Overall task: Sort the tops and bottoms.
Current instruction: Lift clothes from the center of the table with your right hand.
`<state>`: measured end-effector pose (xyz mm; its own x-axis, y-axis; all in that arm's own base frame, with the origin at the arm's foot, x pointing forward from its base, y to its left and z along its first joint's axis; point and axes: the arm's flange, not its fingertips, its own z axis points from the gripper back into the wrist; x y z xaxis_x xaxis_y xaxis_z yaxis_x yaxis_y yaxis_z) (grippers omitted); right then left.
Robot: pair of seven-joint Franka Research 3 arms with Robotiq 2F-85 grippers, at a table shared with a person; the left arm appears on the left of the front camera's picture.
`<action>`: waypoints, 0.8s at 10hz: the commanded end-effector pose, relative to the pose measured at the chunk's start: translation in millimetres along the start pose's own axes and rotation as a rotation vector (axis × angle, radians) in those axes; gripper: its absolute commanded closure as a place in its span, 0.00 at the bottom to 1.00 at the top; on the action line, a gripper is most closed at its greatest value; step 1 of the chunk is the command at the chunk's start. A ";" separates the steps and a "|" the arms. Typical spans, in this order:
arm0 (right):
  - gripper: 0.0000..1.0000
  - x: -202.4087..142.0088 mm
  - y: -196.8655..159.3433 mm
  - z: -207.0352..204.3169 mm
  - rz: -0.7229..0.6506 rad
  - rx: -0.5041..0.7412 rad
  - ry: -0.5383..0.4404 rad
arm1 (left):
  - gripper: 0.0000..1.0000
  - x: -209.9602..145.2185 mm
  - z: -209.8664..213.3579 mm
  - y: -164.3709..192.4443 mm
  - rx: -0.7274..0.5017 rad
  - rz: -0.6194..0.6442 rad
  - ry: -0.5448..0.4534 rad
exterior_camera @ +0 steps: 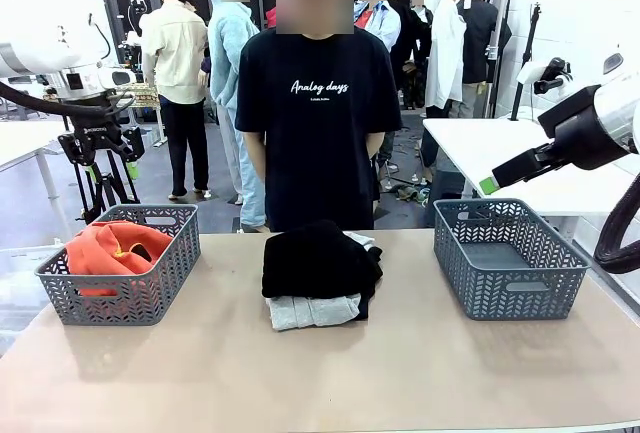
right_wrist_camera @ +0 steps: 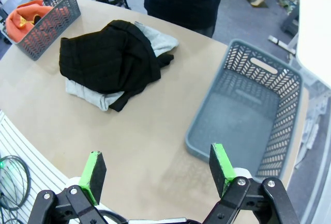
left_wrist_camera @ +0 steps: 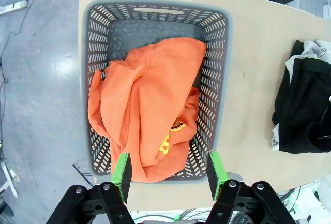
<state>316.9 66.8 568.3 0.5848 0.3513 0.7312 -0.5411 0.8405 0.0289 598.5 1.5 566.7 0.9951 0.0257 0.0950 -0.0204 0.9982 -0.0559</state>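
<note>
Aloft, left gripper (left_wrist_camera: 168,158) and right gripper (right_wrist_camera: 156,154) agape, empty; tan table (exterior_camera: 400,373), grey floor (left_wrist_camera: 31,105)

Orange hoodie (exterior_camera: 115,246): bright, crumpled heap in grey basket (exterior_camera: 60,288) at left of front view, rising just above rim; small yellow print on it in left wrist view.
Black garment (exterior_camera: 318,258): plain, soft, bunched pile at centre of desk (exterior_camera: 400,363), middle of frame.
Light grey sweatshirt (exterior_camera: 312,310): lies flat under black garment, near edge and far right corner poking out.
</note>
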 end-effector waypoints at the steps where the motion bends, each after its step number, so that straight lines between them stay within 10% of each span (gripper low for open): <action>1: 0.00 0.9 0.7 -1.8 -0.013 0.020 -0.012 | 0.24 0.0 0.0 0.0 0.000 0.000 0.000; 8: 0.00 0.9 0.7 -1.8 -0.013 0.020 -0.012 | 0.24 -75.0 33.9 -91.9 -0.048 -0.393 -0.193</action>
<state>316.9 66.9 568.3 0.5847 0.3515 0.7311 -0.5411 0.8405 0.0287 539.1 -97.9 608.1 0.9223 -0.2872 0.2585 0.3004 0.9537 -0.0122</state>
